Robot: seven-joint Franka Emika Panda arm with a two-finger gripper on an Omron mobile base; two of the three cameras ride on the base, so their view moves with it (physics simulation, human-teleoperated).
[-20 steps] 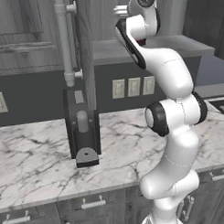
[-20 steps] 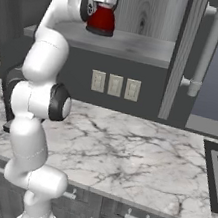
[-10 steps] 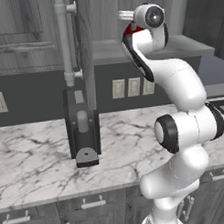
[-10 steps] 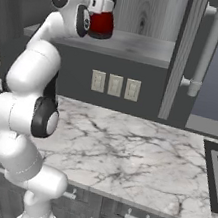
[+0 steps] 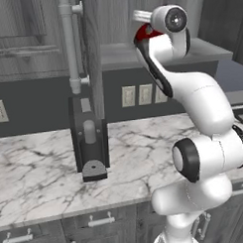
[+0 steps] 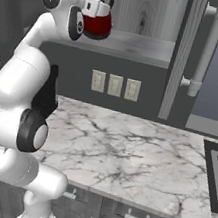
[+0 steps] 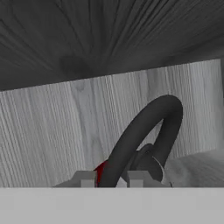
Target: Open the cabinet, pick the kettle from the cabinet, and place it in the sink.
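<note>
At the open cabinet (image 6: 147, 16), just above the shelf edge, the kettle (image 6: 97, 25) is seen carried by the gripper (image 6: 103, 3), clear of the shelf. The pincer is clamped on the kettle's black arched handle (image 7: 144, 131); in the hand view the two fingertips (image 7: 85, 178) stand close together on either side of the arch near its foot.

Handling is judged as follows. The kettle appears rigid and hard-shelled, small, and probably light if empty; whether it holds anything cannot be told. The red dome is taken to be smooth and likely slippery, so the handle is assessed as the proper hold. Because the arch is round in section, swinging or rolling under the grip is considered possible during a wide arm sweep.

Differences between views are noted. From the right base view the red body, its black handle and the wood-grain cabinet interior are shown plainly, together with the open door's silver bar handle (image 6: 209, 47) and a corner of the sink (image 6: 216, 175) at the far right, well apart from the kettle. From the left base view only a sliver of red (image 5: 146, 31) is visible behind the wrist. The finger contact itself is confirmed solely by the hand view.
</note>
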